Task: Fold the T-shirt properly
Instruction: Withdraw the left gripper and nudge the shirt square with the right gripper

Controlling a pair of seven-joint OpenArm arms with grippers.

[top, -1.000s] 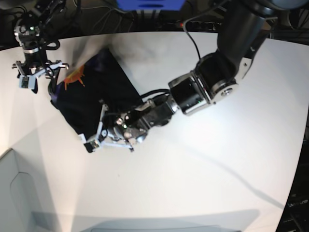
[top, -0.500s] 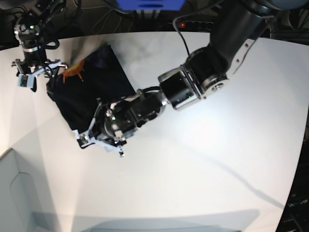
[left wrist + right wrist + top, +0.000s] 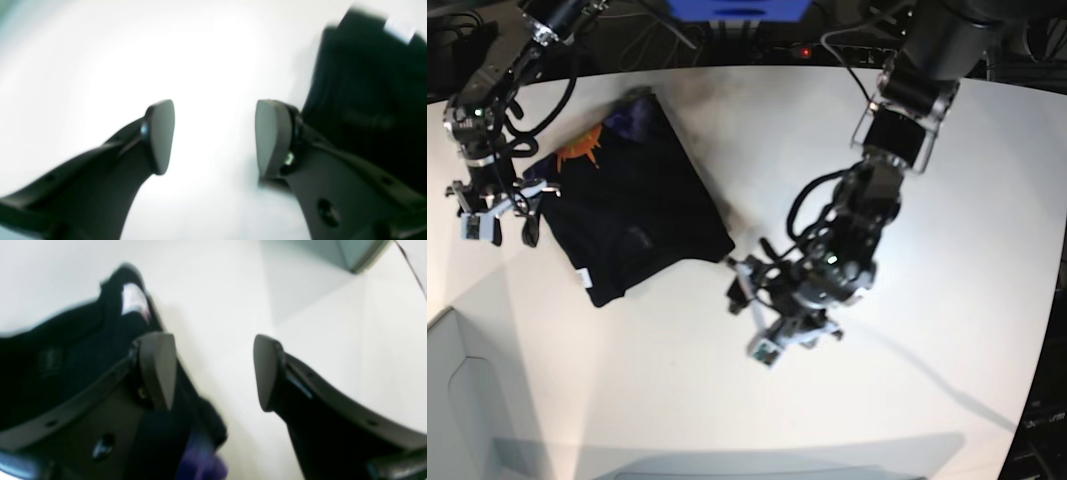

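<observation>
Between the spread jaws of the left gripper (image 3: pixel 213 136) lies only bare white surface (image 3: pixel 100 50); it grips nothing, and in the base view it hovers near the lower right edge of the T-shirt (image 3: pixel 632 205) without touching it. The right gripper (image 3: pixel 495 215) is likewise parted and empty, sitting just beside the cloth's left edge, with one jaw over black fabric and the other over the surface.

The T-shirt itself lies as a compact black rectangle on the surface's upper left — by the look of it the folding is done or nearly so, and this is a let-go. Any next move calls for little: clearing both arms, or a light tidy of an edge if one has slipped.

Only the base view shows the whole folded outline and the orange print (image 3: pixel 582 152). The wrist views — both blurred — add a white tag (image 3: pixel 133 301) at a corner, and a purple patch (image 3: pixel 203 463) near the right gripper.
</observation>
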